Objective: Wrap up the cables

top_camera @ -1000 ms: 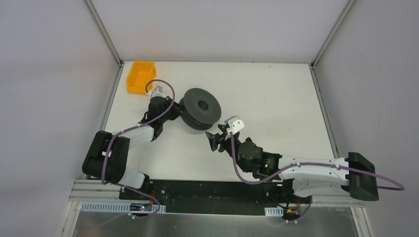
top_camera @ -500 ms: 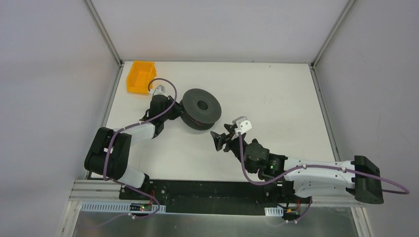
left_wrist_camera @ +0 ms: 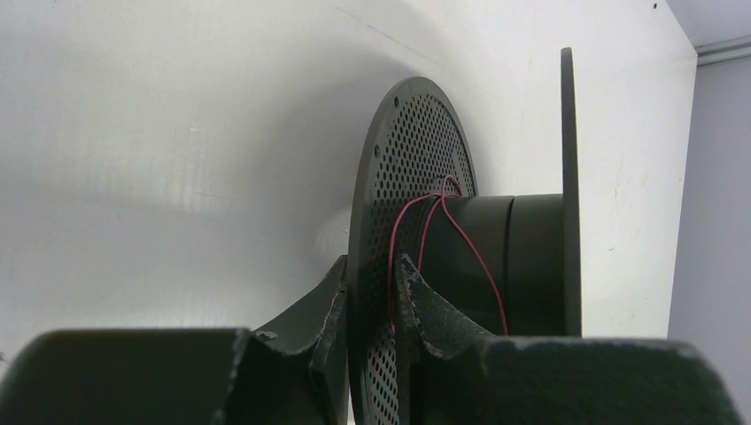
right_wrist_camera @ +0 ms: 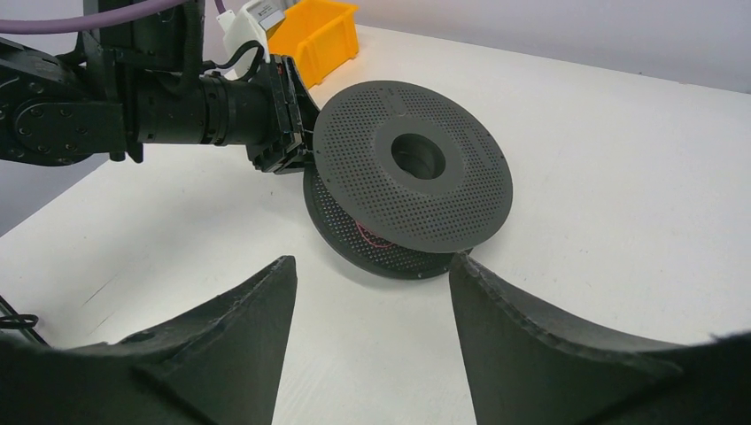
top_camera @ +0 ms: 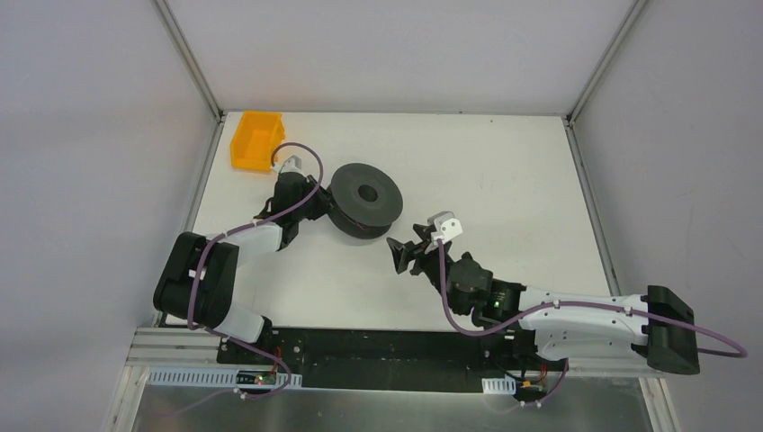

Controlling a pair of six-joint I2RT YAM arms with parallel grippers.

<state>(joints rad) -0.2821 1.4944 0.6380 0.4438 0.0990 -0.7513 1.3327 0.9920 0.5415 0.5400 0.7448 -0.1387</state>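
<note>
A dark grey perforated spool [top_camera: 364, 198] sits tilted on the white table, its hub hole up. My left gripper [top_camera: 322, 209] is shut on the spool's left flange [left_wrist_camera: 376, 266], one finger on each side. The thin red cable [left_wrist_camera: 460, 239] runs in loose loops around the spool's core, and a bit shows between the flanges in the right wrist view [right_wrist_camera: 372, 237]. My right gripper [top_camera: 402, 255] is open and empty, a little in front of the spool [right_wrist_camera: 412, 177] and pointing at it.
An orange bin [top_camera: 254, 139] stands at the table's back left corner, also in the right wrist view [right_wrist_camera: 319, 35]. Grey walls enclose the table on three sides. The left arm lies along the table's left side.
My right gripper has drawn back only a little from the spool, toward the right. The spool has shifted slightly with my left gripper, which still holds its flange.
</note>
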